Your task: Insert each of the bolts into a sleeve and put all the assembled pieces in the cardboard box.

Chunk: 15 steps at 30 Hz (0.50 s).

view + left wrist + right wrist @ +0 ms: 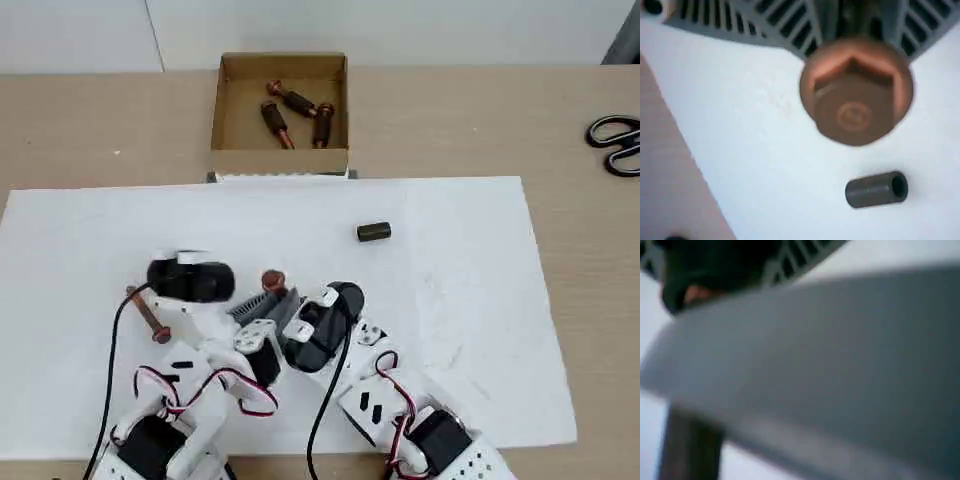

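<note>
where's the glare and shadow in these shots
High view: soft, even light, no glare on the white sheet. Left wrist view: the bolt has a pale sheen on its head; the sleeve throws a faint shadow. Right wrist view: a dark, unlit mass beside a plain grey surface.

Sleeve point(373, 232) on paper point(470, 300), cardboard box point(280, 160) behind

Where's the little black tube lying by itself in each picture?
High view: the sleeve lies alone on the white paper, a little way from the cardboard box.
Left wrist view: the sleeve lies on the paper near the copper bolt head.
Right wrist view: I cannot pick it out.
Shared landmark: that copper bolt head, also in the high view.
</note>
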Available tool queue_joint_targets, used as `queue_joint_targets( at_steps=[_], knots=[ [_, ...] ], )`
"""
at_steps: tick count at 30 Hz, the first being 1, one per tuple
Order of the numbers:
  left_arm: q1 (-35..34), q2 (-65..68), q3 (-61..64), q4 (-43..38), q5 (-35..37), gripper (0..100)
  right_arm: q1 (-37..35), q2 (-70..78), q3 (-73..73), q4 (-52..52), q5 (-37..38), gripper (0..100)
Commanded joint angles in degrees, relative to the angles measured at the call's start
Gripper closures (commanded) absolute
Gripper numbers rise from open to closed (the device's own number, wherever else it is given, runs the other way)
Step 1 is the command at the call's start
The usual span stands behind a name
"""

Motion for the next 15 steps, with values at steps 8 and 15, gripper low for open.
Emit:
queue_joint_targets(
  at_steps=[8,15],
  knots=[
    [6.33,-0.44,0.66,0.97,-3.60,99,0.22,-0.48,-0.88,-1.45,0.53,99.5],
    [3.69,-0.44,0.66,1.14,-5.45,94,0.22,-0.48,-0.88,-1.27,0.53,99.5]
  ],
)
